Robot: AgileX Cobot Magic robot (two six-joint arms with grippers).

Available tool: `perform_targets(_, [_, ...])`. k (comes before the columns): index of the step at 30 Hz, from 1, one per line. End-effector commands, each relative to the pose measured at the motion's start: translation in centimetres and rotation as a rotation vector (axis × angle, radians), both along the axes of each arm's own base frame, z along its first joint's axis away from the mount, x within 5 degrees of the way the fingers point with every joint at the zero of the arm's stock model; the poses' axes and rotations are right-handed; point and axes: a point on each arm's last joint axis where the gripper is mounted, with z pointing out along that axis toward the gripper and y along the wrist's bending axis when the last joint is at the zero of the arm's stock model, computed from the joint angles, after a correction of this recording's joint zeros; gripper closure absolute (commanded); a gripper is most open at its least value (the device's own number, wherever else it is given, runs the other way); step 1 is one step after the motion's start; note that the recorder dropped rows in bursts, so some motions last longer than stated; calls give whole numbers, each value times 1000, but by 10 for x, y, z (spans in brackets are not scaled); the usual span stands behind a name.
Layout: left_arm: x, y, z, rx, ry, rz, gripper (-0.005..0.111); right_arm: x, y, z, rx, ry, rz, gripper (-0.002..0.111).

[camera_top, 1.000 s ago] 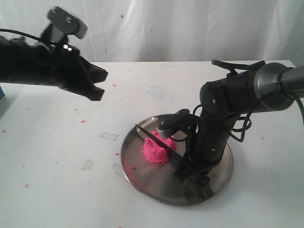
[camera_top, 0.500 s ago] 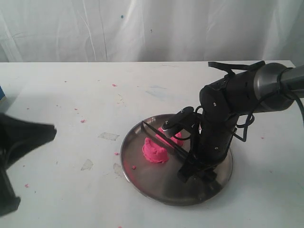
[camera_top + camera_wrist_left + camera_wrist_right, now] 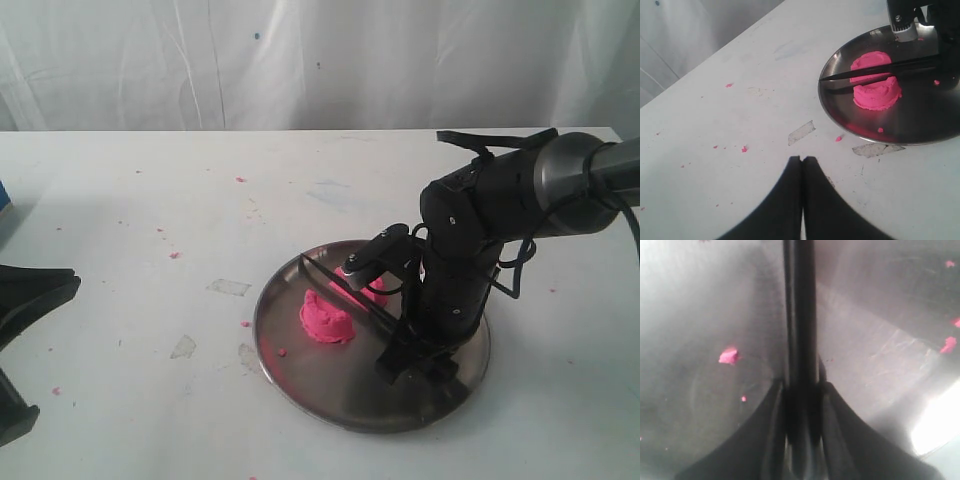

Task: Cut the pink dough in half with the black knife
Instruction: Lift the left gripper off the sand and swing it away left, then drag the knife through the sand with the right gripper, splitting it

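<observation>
The right gripper (image 3: 801,390) pinches the handle of the black knife (image 3: 799,315) between its two fingers, which sit tight against either side of it. In the exterior view this gripper (image 3: 405,350) hangs low over the steel plate (image 3: 300,380) with its arm bent steeply downward. The black knife (image 3: 335,290) slants out from it toward the far left rim, its pointed tip over the plate's edge.

The pink dough (image 3: 327,320) lies on the plate in two chunks. The larger mound is on the near side of the blade and a smaller piece shows just behind it. From the left wrist view the blade (image 3: 880,70) runs between the two parts of the pink dough (image 3: 877,93); whether they are fully parted under it cannot be told.

Tiny pink crumbs (image 3: 728,355) dot the bare metal near the handle.

The left gripper (image 3: 801,165) is well apart from the plate (image 3: 840,125), over the white table (image 3: 150,200). Its fingers are pressed together and hold nothing. More crumbs (image 3: 744,148) and a pale scrap of tape (image 3: 801,132) lie on the table between it and the plate.
</observation>
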Motion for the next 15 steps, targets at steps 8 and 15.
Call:
perform_targets(8, [-2, 0, -1, -43, 16, 9, 107, 1, 0, -3, -7, 2, -2, 108])
perform_targets(15, [-2, -1, -1, -43, 18, 6, 107, 1, 0, -3, -5, 4, -5, 108])
